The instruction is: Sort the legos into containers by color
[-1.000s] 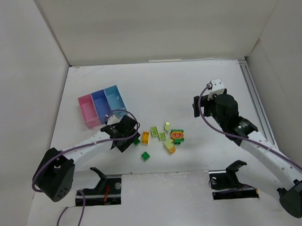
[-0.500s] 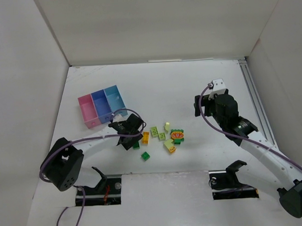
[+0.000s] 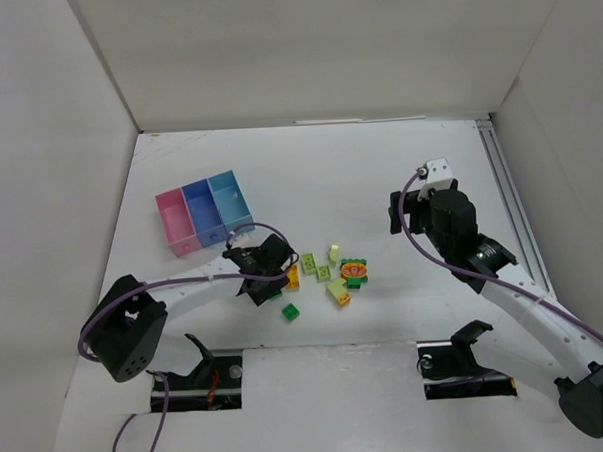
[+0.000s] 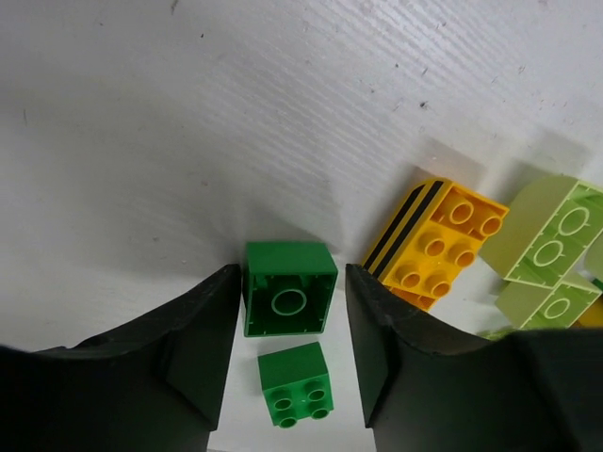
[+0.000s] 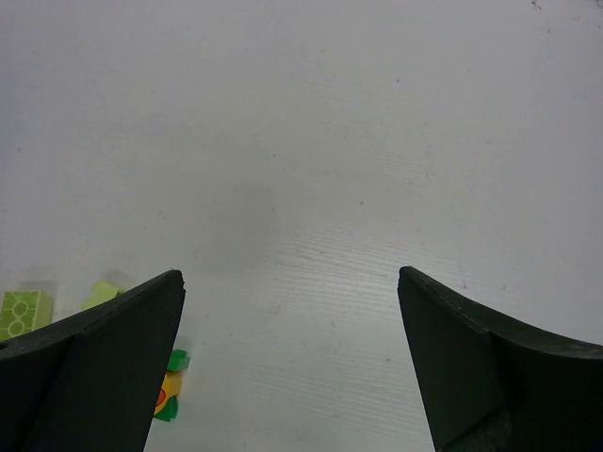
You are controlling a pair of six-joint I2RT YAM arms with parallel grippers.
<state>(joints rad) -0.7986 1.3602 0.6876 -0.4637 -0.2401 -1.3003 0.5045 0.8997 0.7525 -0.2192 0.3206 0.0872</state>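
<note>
Closing on dark green brick with left gripper; orange brick just beside, rightward; open table leftward. Right gripper: spread wide.

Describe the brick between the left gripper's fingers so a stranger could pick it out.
Go to the left edge of the scattered legos, where the left gripper reaches in. The dark green brick sits between its fingers, left of the striped orange brick; unlike the other dark green brick, it shows its hollow underside, not studs.
</note>
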